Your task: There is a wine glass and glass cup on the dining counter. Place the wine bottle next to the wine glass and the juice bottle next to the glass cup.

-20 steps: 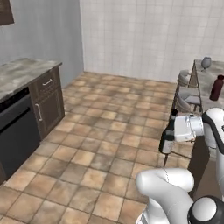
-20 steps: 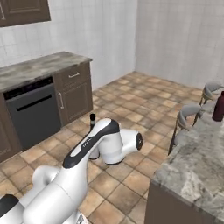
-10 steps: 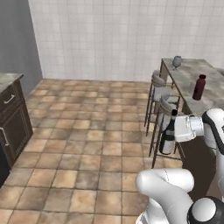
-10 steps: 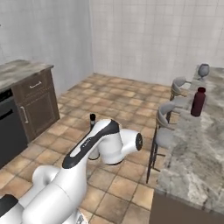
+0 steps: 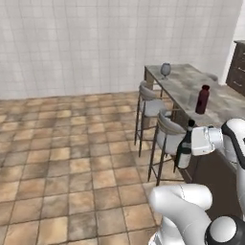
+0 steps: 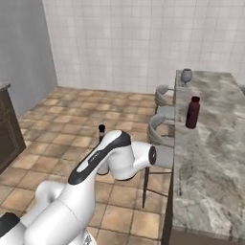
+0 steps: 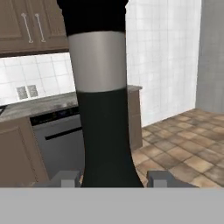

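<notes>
My gripper (image 5: 183, 152) is shut on the wine bottle (image 5: 183, 146), a tall dark bottle with a pale label, held upright over the floor just short of the dining counter (image 5: 182, 82). In the hand view the wine bottle (image 7: 103, 109) stands between the gripper (image 7: 112, 179) fingers. From the right, the wine bottle (image 6: 101, 134) shows its neck behind my arm. The wine glass (image 5: 165, 70) stands at the counter's far end, and the wine glass (image 6: 186, 75) is also at the far end in the right base view. The dark red juice bottle (image 5: 203, 99) stands mid-counter, as does the juice bottle (image 6: 192, 112) from the right. The glass cup is too faint to pick out.
Two grey stools (image 5: 149, 103) (image 5: 167, 131) stand along the counter's near side, close to the held bottle. Open tiled floor (image 5: 72, 158) spreads to the left. A tiled wall (image 5: 95, 43) closes the back. Brown cabinets (image 7: 26, 22) lie behind the bottle in the hand view.
Both base views have swung round from the kitchen cabinets toward the dining counter, so the camera moved. The wine bottle stays in my grip, in the same place relative to the arm.
</notes>
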Tool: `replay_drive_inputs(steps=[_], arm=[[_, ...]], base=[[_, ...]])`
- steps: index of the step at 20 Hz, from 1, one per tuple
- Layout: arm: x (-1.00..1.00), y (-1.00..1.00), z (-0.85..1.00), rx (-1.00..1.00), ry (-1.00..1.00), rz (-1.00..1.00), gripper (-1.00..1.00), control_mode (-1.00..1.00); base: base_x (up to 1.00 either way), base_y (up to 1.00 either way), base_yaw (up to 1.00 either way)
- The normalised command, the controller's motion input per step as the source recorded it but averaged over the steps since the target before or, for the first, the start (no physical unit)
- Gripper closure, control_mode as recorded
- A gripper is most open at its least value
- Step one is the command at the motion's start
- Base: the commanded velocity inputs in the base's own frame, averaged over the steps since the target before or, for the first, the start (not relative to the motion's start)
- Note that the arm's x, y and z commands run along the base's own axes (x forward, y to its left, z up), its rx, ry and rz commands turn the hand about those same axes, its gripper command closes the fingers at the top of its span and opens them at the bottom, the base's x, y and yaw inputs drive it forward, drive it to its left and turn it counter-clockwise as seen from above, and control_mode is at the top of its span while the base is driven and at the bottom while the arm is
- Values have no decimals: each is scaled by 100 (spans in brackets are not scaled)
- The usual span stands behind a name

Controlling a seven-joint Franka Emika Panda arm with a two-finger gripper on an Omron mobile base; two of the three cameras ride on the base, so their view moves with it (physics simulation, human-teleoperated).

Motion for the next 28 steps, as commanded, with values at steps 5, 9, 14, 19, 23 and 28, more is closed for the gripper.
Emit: replay_drive_inputs(steps=[5, 9, 14, 19, 23, 28], arm=[[0, 0, 0, 0, 0, 0, 100, 100], [0, 0, 0, 0, 0, 0, 100, 100], [0, 0, 0, 0, 0, 0, 100, 100], [0, 0, 0, 0, 0, 0, 100, 100], [0, 0, 0, 0, 0, 0, 100, 100], [0, 0, 0, 0, 0, 0, 100, 100]], base=[[66, 41, -42], [63, 54, -27], [66, 72, -4], [65, 72, 0], [79, 61, 0], [82, 53, -2]])
